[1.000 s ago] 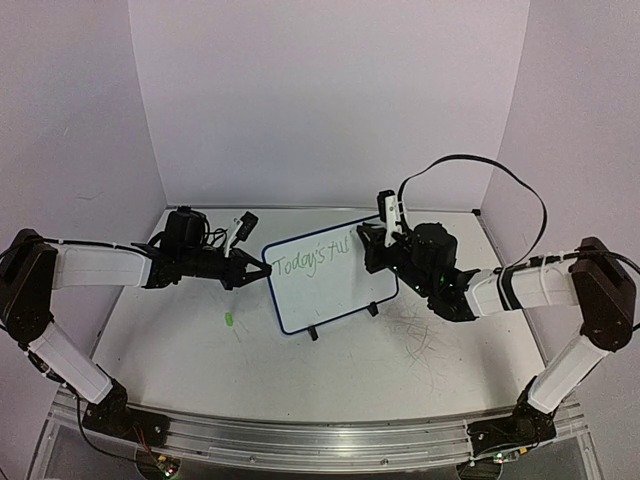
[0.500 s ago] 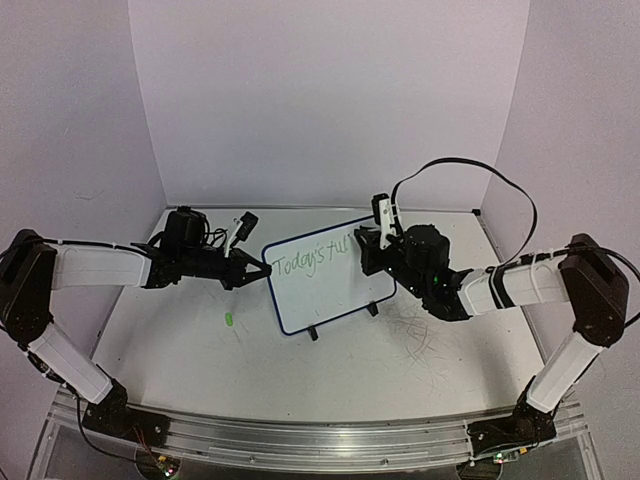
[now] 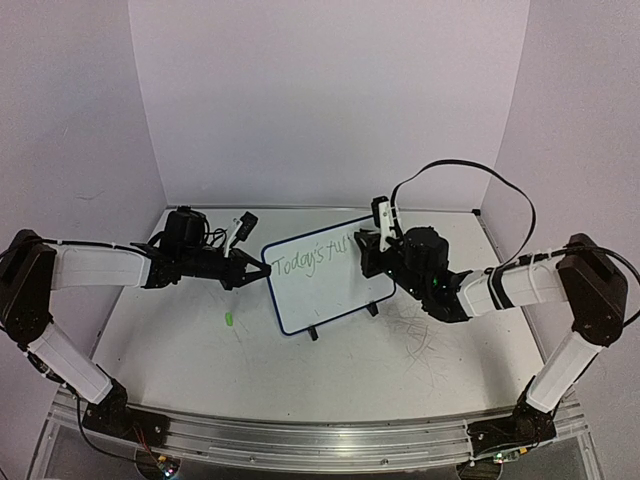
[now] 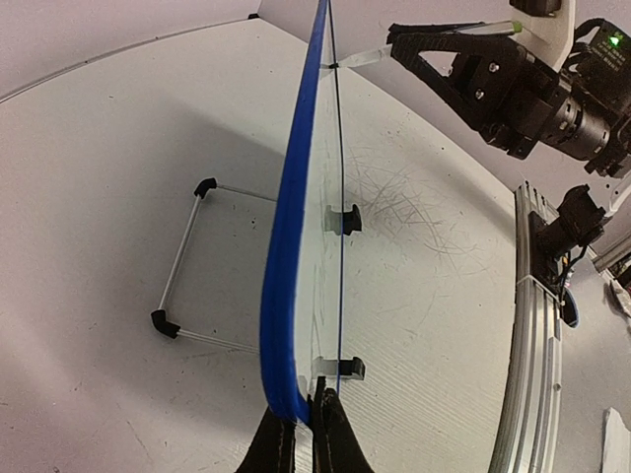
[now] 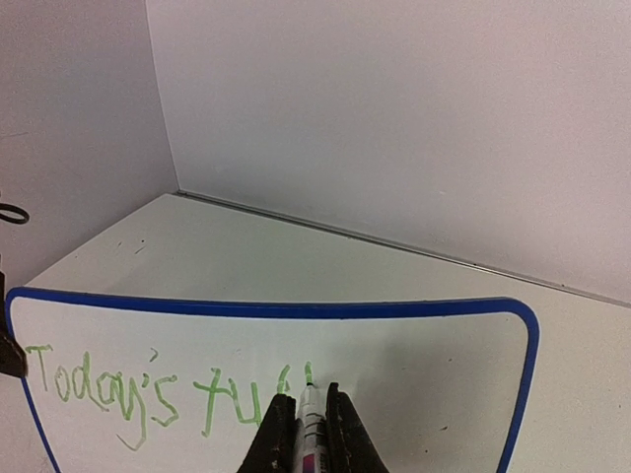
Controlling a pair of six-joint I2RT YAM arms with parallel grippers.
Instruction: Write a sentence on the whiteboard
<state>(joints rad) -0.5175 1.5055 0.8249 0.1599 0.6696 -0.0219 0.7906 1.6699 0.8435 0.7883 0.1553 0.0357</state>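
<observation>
**Green handwriting lengthens on a clamped whiteboard**

Green script, the sentence (image 3: 312,260), runs along the upper part of the whiteboard (image 3: 335,290), which stands on its two black feet at the middle of the table (image 3: 180,350), nearer the far edge than the near one. Seen from the right wrist, the words so far read "Today's ful", with a further short stroke at the pen tip.

The left end effector (image 3: 262,270) is closed on the board's left edge; in the left wrist view its fingers (image 4: 281,448) pinch the blue frame from both sides.

The right end effector (image 5: 308,402) is closed around a marker (image 5: 310,419), whose tip touches the white surface just after the last letter. From above, that end effector (image 3: 372,240) sits at the board's upper right corner.

Compared with a second ago, the right arm has slid a little towards the left edge of the table and the black cable (image 3: 470,165) looping above it has drawn in with it. The board, the left arm and the grip on the frame have not shifted.

A small green object (image 3: 229,319) lies on the table off the board's lower left corner, and grey scribble marks (image 3: 420,335) streak the table near the right arm.
</observation>
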